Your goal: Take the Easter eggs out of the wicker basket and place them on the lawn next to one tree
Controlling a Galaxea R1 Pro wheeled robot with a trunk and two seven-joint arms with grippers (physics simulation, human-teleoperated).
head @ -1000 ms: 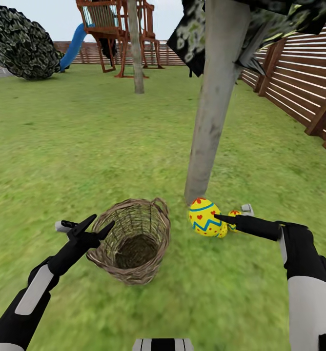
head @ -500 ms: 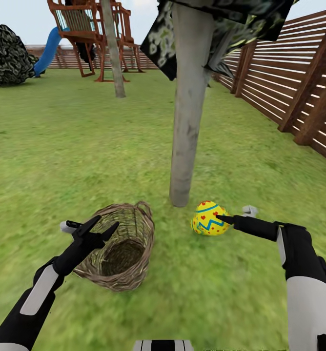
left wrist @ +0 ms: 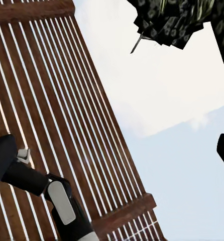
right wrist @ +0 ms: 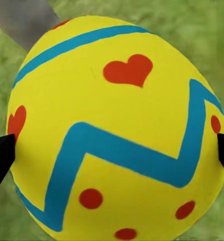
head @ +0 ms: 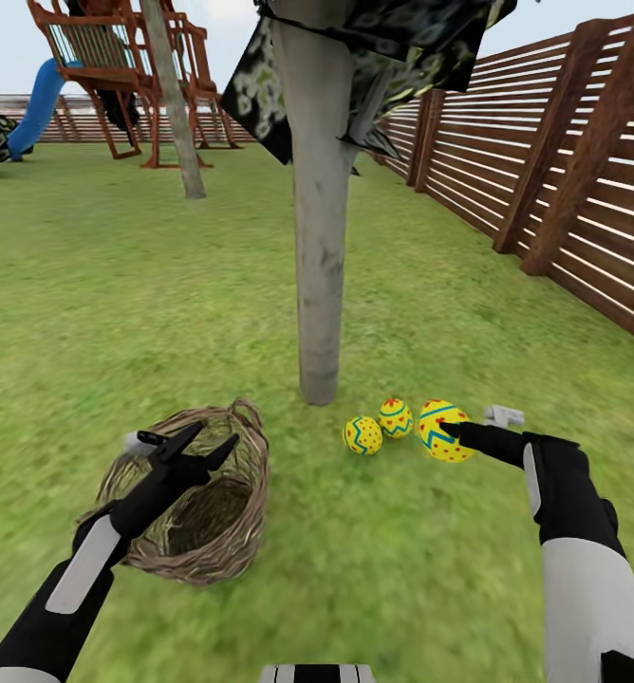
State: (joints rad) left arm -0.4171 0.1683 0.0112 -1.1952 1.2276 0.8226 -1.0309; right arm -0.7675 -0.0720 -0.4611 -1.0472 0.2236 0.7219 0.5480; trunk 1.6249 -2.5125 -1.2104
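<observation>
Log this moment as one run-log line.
right gripper: shut on third Easter egg, by tree | two eggs on lawn | left gripper: open, over wicker basket, no eggs visible inside

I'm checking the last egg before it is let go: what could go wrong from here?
The right gripper holds the third egg only at its sides; it may roll off once released. It hangs close by the two eggs at the tree, so setting it down could knock them away.

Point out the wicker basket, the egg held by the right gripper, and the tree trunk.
wicker basket [head: 224, 543]: head view, its woven front wall.
held egg [head: 435, 432]: head view, its painted left side.
tree trunk [head: 319, 285]: head view, its mid-height bark.
</observation>
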